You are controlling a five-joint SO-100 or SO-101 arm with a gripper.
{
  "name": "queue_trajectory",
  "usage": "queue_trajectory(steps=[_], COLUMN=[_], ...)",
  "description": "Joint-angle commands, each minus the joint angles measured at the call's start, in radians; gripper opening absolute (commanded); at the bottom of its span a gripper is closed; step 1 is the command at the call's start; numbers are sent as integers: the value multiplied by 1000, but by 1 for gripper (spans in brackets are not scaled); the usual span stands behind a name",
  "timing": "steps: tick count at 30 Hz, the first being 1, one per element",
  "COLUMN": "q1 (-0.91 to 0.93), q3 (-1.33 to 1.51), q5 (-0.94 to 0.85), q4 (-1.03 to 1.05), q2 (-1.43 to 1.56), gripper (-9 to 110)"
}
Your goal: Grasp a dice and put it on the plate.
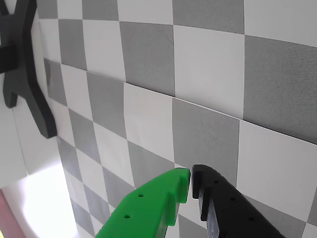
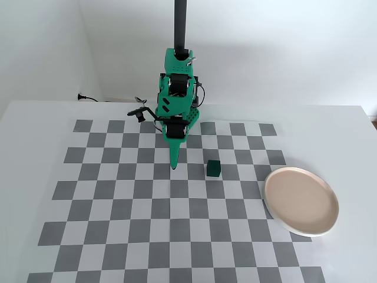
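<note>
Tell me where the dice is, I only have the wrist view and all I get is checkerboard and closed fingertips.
Observer: The dice sits on the checker mat in the fixed view, to the right of the gripper, with a gap between them.
Operator: And the plate?
Observer: The plate lies further right and nearer the camera, at the mat's right edge, empty.
Operator: Anything between dice and plate?
Observer: No, only bare checker squares show there.
</note>
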Motion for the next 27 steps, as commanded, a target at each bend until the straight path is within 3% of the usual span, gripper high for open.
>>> queue_trajectory(steps=[1, 23, 27], q1=[-3, -2, -20], q3=[-15, -15, -15], q5=[3, 11, -67], q4=[2, -8, -31], q2=[17, 17, 17], gripper=[-4, -4, -4])
